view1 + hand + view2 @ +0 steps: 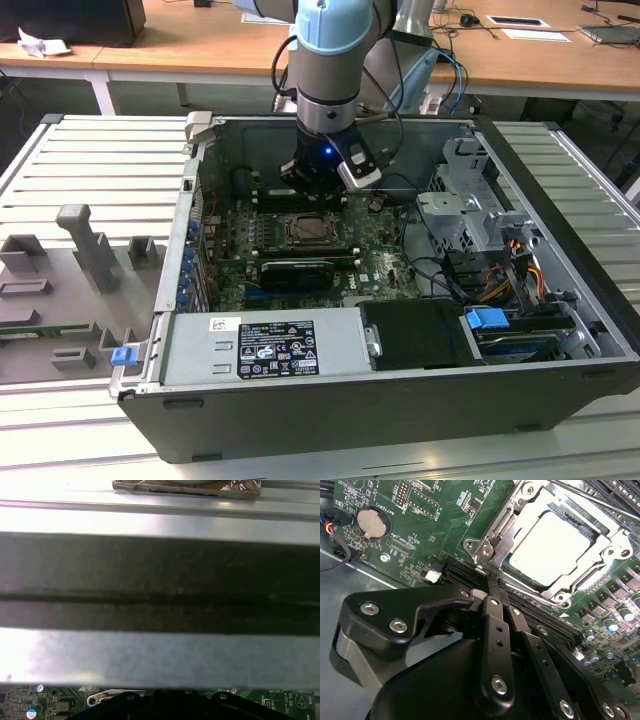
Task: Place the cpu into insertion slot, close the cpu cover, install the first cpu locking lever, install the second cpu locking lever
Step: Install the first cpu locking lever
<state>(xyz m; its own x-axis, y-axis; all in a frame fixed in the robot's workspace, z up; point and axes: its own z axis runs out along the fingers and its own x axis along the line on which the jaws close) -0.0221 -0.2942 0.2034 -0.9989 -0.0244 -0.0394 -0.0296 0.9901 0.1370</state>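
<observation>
One arm here, reaching down into an open PC case [560, 300] that lies on its side on a slatted metal table [90, 170], with the gripper [312, 180] hanging low over the green motherboard [385, 250] just behind the socket. In the second wrist view the gripper's [492, 587] black fingers [495, 625] look pinched together with nothing between them, tips sitting right at the near edge of the insertion slot [520, 587], over a long black memory slot [465, 572]. The cpu [547, 547] is already lying flat in that slot, pale metal face up, and the cpu cover [592, 577] looks folded down around it, framing the chip. One thin locking lever [580, 495] runs along the far side of the socket; can't tell if it's latched. A round coin battery [371, 522] sits well off to the side on the board. First wrist view mostly catches the grey case wall [160, 655] with a strip of board below it.
</observation>
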